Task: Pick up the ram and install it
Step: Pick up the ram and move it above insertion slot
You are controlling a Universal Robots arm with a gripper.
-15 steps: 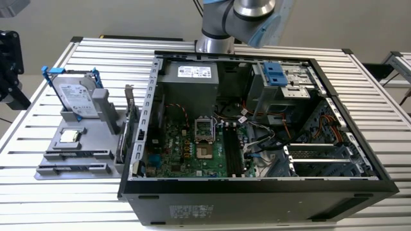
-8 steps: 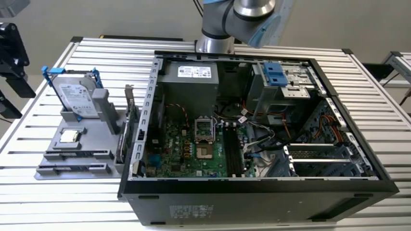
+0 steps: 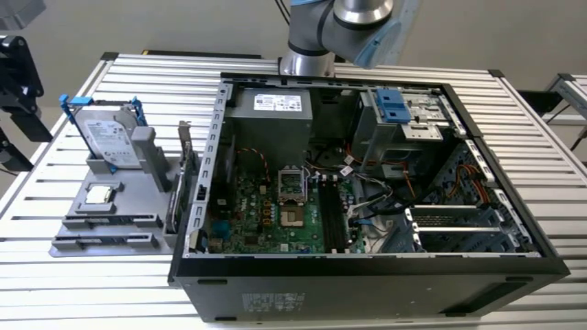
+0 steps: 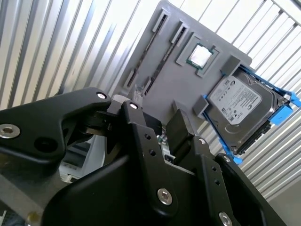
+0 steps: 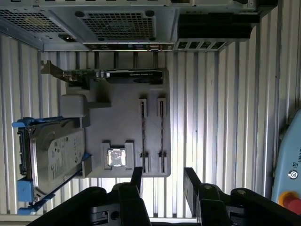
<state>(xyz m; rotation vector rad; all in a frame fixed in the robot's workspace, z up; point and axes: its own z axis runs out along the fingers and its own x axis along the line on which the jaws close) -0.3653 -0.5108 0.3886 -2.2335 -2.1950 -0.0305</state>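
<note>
1. Two black fingers (image 5: 138,176) of my gripper (image 5: 163,172) stand apart in the first wrist view, released, with nothing between them.
2. From that view, the gripper hovers over one end of a gray holder (image 5: 122,122), the end where its two long slots finish.
3. I see the ram (image 5: 143,132) edge-on in one slot as a thin dark strip; a similar strip sits in the slot just beside it.
4. On the exterior view's left, the holder lies on the slatted table (image 3: 82,282) beside the open computer case (image 3: 367,295).
5. A hard drive (image 3: 108,141) in blue brackets, a square processor chip (image 3: 99,196) and an upright graphics card (image 3: 186,172) share the holder.
6. My arm (image 3: 348,20) rises at the case's far side.
</note>
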